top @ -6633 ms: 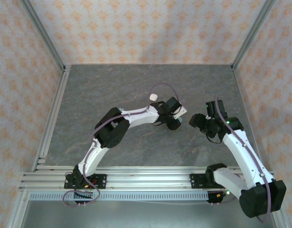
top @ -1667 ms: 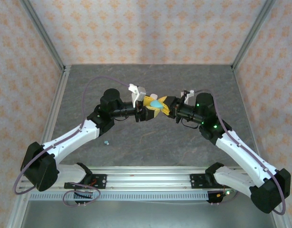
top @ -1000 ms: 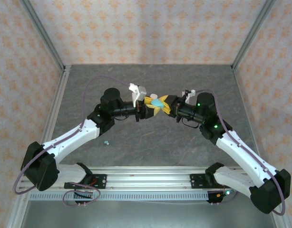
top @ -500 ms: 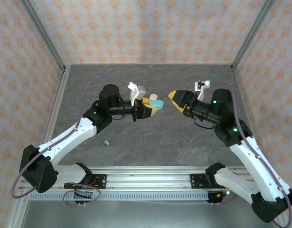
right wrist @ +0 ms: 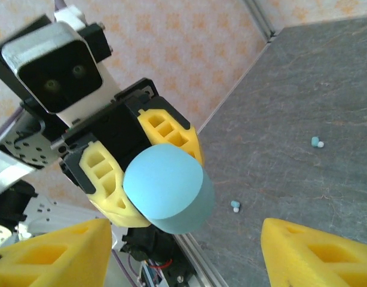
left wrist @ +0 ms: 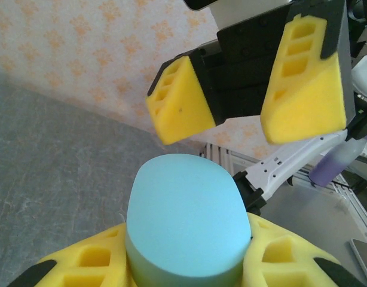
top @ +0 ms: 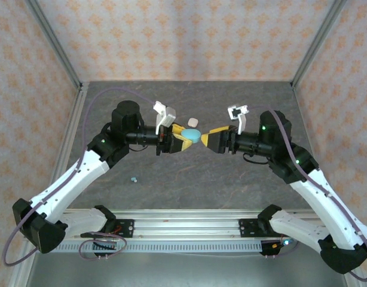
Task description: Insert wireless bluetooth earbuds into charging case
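A closed teal oval charging case point(top: 192, 136) hangs above the table's middle, and my left gripper point(top: 183, 137) is shut on it. In the left wrist view the case point(left wrist: 186, 218) sits between my yellow pads point(left wrist: 88, 263). My right gripper point(top: 208, 137) faces the case from the right and stands open, its pads point(left wrist: 177, 107) just beyond the case and apart from it. In the right wrist view the case point(right wrist: 165, 188) lies between the left gripper's fingers point(right wrist: 103, 179), above my right gripper point(right wrist: 183, 257). Two small teal earbuds point(right wrist: 235, 205) point(right wrist: 317, 142) lie on the table; one earbud point(top: 134, 179) lies near the left arm.
A small white object point(top: 193, 122) rests on the grey table point(top: 171, 101) just behind the two grippers. Metal frame rails point(top: 171, 224) run along the near edge, and patterned walls close the back and both sides.
My right gripper let go of the case, opened, drew back to the right, then returned close to the case. The left gripper, still holding the case, rose high above the table and moved left.
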You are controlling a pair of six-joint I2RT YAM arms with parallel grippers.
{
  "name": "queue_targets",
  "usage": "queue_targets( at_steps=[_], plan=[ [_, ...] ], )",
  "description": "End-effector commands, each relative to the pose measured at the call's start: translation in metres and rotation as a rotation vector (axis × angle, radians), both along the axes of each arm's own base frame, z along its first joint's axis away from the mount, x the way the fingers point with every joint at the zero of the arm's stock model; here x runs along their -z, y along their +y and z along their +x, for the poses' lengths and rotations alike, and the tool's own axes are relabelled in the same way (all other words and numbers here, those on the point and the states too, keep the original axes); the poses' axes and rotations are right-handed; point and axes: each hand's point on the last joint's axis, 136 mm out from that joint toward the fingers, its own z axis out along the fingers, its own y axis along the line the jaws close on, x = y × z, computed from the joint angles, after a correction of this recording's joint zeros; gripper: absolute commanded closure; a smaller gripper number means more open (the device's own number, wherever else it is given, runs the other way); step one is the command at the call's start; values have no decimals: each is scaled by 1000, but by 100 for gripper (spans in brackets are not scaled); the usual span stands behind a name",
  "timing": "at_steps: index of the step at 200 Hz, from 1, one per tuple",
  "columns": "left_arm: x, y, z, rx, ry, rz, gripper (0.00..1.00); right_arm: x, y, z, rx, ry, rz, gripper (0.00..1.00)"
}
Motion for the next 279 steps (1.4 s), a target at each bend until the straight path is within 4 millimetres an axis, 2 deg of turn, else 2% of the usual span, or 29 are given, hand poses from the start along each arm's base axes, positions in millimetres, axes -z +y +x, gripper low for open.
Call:
queue_targets(
  at_steps=[1,31,51,96,147,177,196,234,279],
  plan=[
    [-14,4,-10,21,-3,-20,86,-20,12,-11,-100,-118,34,32],
    [-18,3,-8,18,9,-31,87,-15,24,-15,-152,-131,19,28],
    [-19,2,-8,27,14,-30,87,-10,26,-14,-155,-138,7,28],
    [-21,0,-11,58,23,-30,87,-9,26,-3,-107,-158,9,47],
    [-25,-1,-18,97,26,-26,88,-7,30,4,-90,-150,21,46],
    [-24,-2,-23,120,26,-20,88,-11,27,13,-33,-140,32,64],
    [-23,-2,-24,127,27,-18,89,-16,26,18,-5,-124,57,71],
    [-26,-1,-27,136,13,-22,90,-19,22,31,53,-44,123,74],
    [-25,0,-29,144,8,-20,90,-18,16,47,116,60,187,72]
  ],
)
